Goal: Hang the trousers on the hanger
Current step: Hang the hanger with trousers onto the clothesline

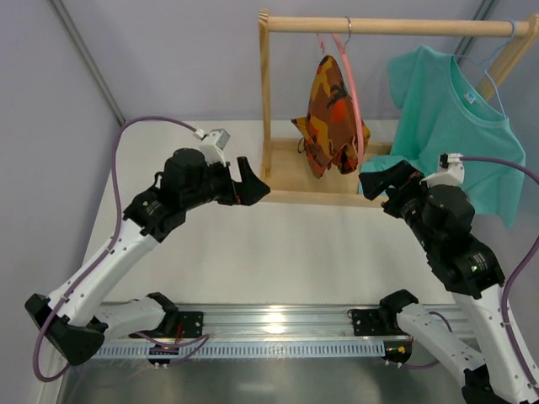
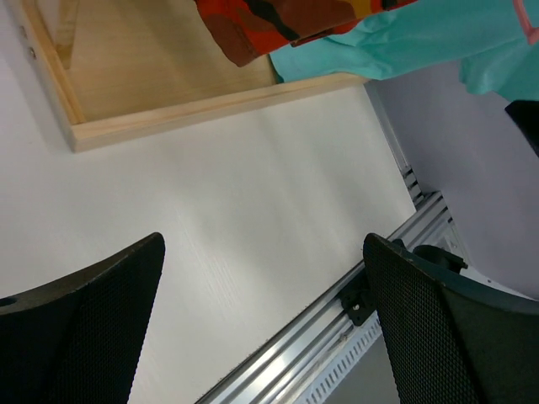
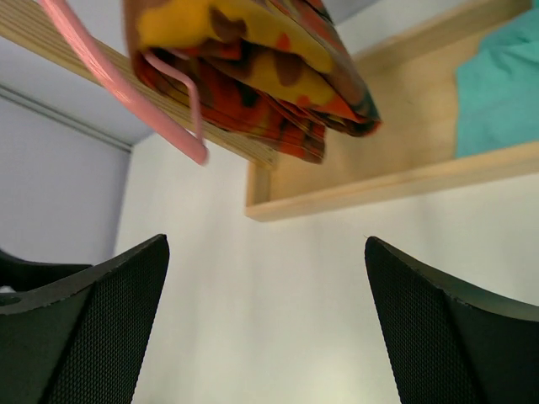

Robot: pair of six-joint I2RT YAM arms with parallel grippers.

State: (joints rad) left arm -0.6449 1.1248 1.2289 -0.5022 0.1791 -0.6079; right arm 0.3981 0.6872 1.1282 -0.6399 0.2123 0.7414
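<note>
Trousers [image 3: 253,76] on hanger [image 3: 118,76] — apart from right gripper [image 3: 265,337], untouched.

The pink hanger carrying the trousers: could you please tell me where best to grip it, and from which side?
Probably the hanger by its bare arm facing the right tool, from that side: the thin rod is exposed there, while the trousers drape the other.

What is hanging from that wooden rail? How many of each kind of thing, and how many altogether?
Trousers: 1, the camouflage trousers
T-shirts: 1, the teal T-shirt
Hangers: 2, the pink hanger and the light-blue hanger
Total: 4
</note>
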